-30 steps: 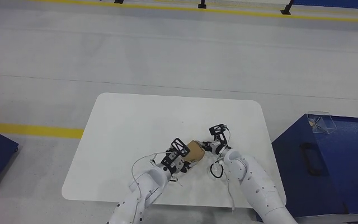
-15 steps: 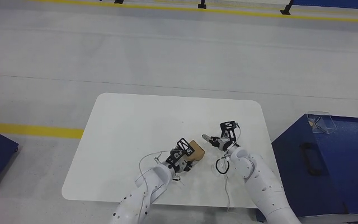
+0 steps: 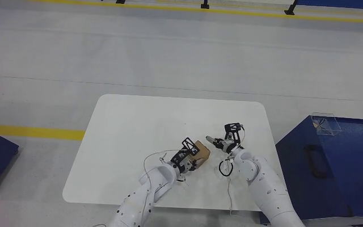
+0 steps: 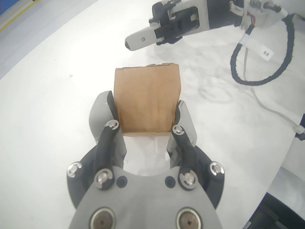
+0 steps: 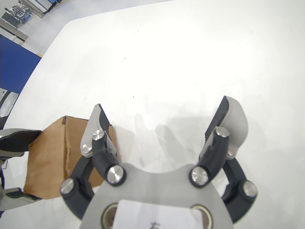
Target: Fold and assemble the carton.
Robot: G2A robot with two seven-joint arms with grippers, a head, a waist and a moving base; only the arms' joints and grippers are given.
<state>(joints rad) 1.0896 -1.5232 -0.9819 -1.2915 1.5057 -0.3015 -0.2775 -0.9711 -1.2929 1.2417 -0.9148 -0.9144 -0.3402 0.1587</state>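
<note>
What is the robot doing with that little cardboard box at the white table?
The left arm has its jaws shut on a small brown cardboard box, gripping it by two opposite sides over the white table. The right arm hovers just beyond the box with its jaws open, not touching it.

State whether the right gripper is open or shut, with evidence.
Open: the right gripper holds nothing; its fingers stand wide apart.
</note>
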